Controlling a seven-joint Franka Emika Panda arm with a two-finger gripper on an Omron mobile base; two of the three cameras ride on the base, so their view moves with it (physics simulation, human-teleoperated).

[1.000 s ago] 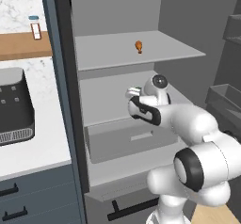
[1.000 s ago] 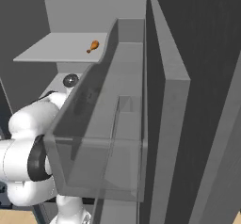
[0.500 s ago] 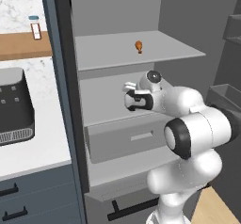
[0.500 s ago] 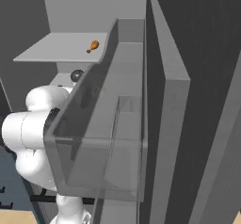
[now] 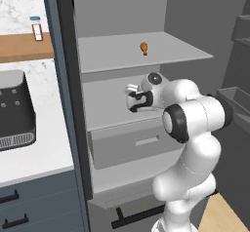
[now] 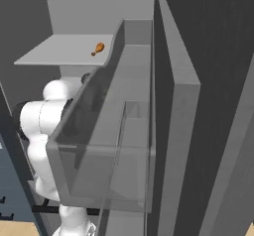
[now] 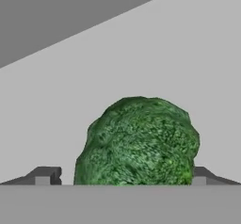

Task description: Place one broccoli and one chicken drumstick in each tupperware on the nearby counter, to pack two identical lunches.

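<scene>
The white arm folds at the elbow and reaches leftward with its gripper (image 5: 131, 99) held level below the shelf (image 5: 117, 55), fingers (image 7: 44, 175) spread fully apart, one on each side of the broccoli (image 7: 139, 143).

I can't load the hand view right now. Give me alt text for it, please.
A bumpy green broccoli floret sits close in front of the camera, between the two dark fingertips of the open gripper, one at each side of it. It rests on a plain light-grey shelf surface, with a darker grey panel across the upper left.
</scene>
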